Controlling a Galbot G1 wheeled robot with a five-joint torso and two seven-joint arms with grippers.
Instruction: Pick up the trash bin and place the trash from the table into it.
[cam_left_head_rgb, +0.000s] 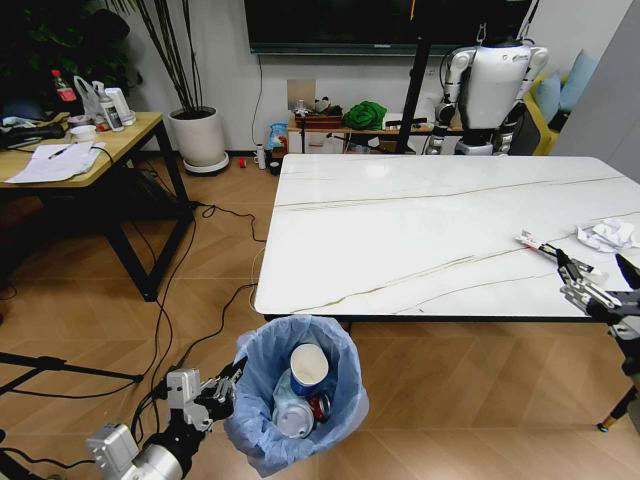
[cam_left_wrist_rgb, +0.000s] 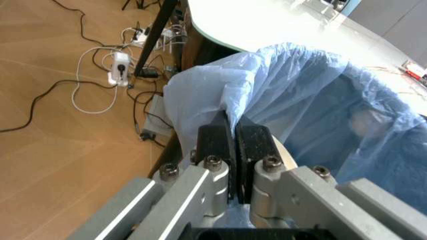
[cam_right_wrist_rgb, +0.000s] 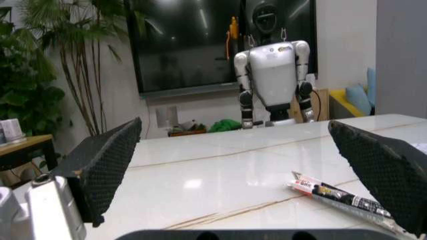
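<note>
Gripping the trash bin (cam_left_head_rgb: 300, 390) rim, left tool (cam_left_head_rgb: 228, 385) clamped, right tool (cam_right_wrist_rgb: 240, 175) open above wrapper (cam_right_wrist_rgb: 337, 196).

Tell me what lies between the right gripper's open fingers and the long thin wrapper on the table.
Nothing: in the right wrist view, bare marble table runs from the right gripper to the wrapper, which lies just ahead, untouched.

Print on the wrapper (cam_right_wrist_rgb: 337, 196) is too small to read.
</note>
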